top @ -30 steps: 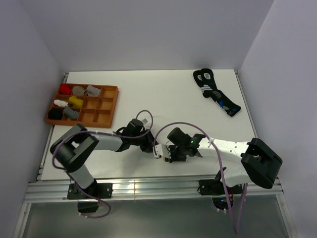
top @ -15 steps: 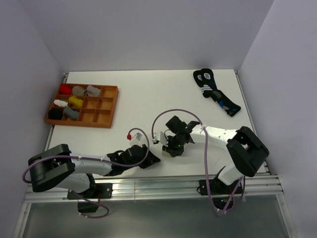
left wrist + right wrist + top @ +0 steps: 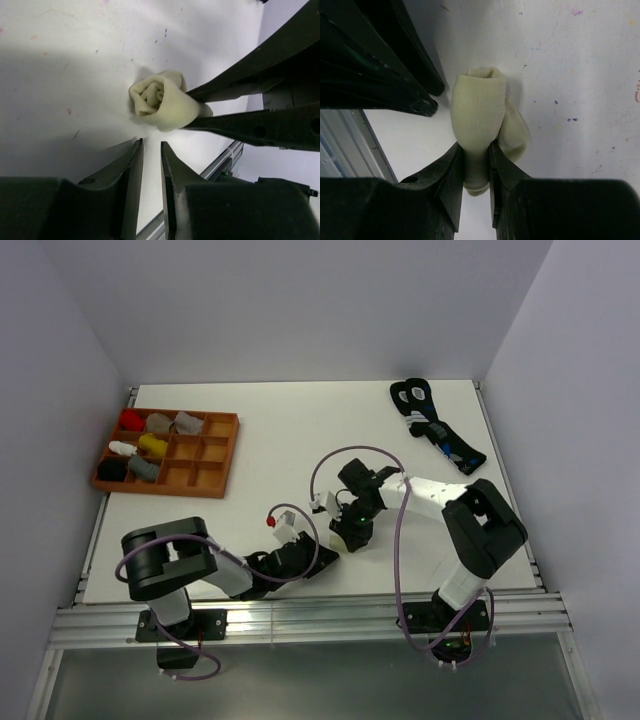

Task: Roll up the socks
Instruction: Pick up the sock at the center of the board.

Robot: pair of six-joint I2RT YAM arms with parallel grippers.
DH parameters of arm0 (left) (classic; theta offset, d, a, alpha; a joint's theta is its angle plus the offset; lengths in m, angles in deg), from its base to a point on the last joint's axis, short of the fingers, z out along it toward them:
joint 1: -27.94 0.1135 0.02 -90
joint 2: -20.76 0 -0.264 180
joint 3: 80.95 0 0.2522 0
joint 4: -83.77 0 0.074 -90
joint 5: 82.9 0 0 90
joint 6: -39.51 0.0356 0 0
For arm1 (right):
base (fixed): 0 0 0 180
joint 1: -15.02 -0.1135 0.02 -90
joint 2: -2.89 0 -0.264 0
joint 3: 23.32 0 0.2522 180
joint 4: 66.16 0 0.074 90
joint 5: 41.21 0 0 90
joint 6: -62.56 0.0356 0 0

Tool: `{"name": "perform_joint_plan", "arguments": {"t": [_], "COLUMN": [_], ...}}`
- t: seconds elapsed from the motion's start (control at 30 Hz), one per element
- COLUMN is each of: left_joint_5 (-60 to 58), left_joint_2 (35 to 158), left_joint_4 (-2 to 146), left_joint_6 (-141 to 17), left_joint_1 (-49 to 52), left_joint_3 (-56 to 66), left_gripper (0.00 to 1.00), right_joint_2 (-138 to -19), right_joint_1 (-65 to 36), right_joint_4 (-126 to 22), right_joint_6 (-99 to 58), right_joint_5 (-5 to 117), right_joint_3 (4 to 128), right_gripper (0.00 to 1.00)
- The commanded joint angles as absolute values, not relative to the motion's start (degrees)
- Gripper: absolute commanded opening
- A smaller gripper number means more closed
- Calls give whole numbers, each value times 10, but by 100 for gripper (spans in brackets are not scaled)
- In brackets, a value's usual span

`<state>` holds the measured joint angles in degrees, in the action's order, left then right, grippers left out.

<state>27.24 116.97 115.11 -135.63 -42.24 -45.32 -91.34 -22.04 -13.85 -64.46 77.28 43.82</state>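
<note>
2 black-and-white arms (image 3: 430, 494), looping purple cables (image 3: 350, 449)

We note a white table (image 3: 300, 425) bearing, at far left, a brown wooden compartment tray (image 3: 233, 454) whose left cells hold small sock bundles (image 3: 152, 444) (red, yellow, black, apparently three grey), and, at far right, black socks (image 3: 437, 430) with blue-and-white marks, lying flat.
</note>
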Motion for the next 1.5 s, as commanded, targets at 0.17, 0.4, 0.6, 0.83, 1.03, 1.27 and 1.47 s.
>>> {"name": "perform_joint_plan", "arguments": {"t": [0.17, 0.4, 0.6, 0.83, 1.03, 1.27, 1.47], "left_joint_5": [320, 326, 336, 355, 380, 394, 422], "left_joint_2": [1261, 1281, 1283, 1261, 1211, 1177, 1150], "left_joint_4": [1370, 1394, 1396, 1422, 1388, 1336, 1343], "left_joint_6": [-1381, -1392, -1408, -1402, -1392, -1385, -1400], "left_joint_1": [-431, -432, -433, -433, -433, -432, -433], "left_joint_3": [-427, -423, -427, -439, -442, -428, -454], "left_gripper": [28, 31, 34, 36, 40, 44, 45], "right_joint_2": [-926, -933, -925, -905, -881, -854, -821], "right_joint_1": [-214, -200, -194, -195, -195, -195, -195], "right_joint_4": [-107, -74, -48, -26, -20, -19, -30], "right_joint_6": [-621, -613, -612, -603, -589, -560, -543], "right_joint_5": [786, 826, 851, 865, 865, 866, 864], "right_joint_3": [462, 490, 512, 528, 543, 567, 571], "right_gripper": [11, 11, 11, 11, 10, 10, 9]}}
